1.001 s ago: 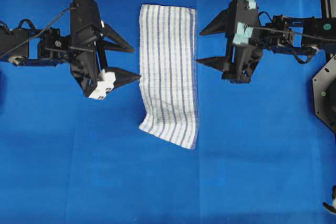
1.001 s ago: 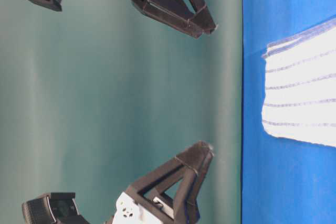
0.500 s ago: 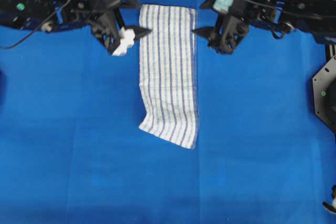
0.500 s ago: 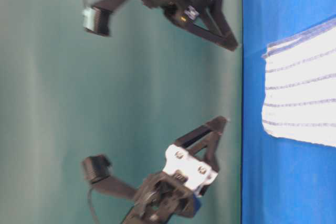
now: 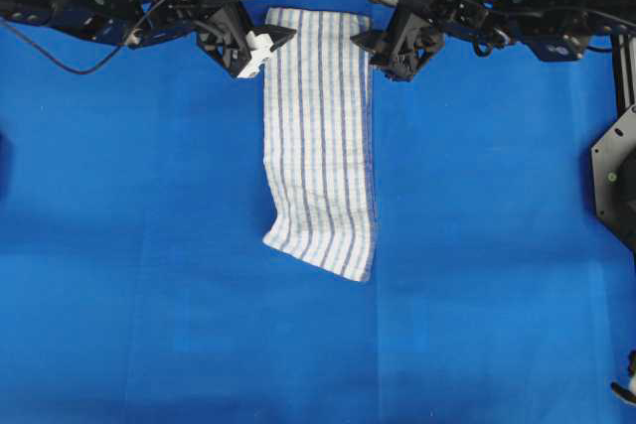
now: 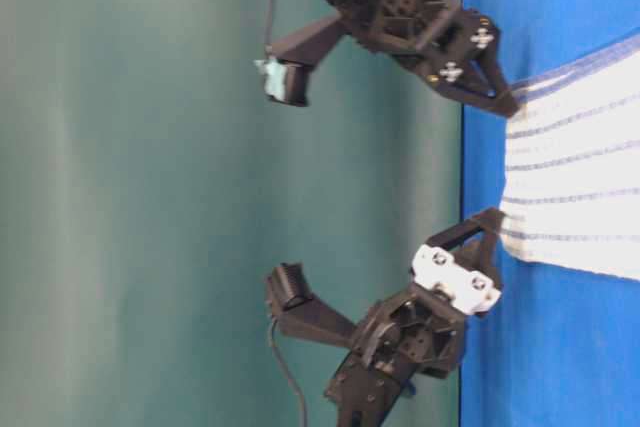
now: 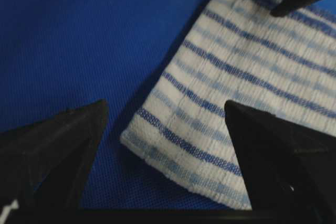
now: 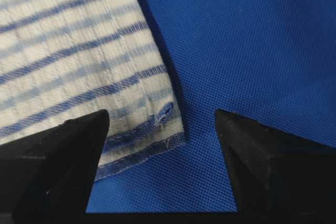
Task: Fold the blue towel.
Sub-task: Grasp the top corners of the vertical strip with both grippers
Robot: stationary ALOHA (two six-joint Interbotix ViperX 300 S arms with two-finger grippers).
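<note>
A plain blue surface [image 5: 149,245] is seen, with the towel [image 5: 320,136] laid flat along its middle. The left gripper [image 5: 260,39] and right gripper [image 5: 373,42] are poised at the far corners, jaws spread wide, nothing pinched. For a clean fold, each corner should be straddled fully before closing, and both lifted together.

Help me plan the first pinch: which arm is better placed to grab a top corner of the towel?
Neither clearly: the left claw and right claw are both open, each straddling its own top corner of the blue towel.
</note>
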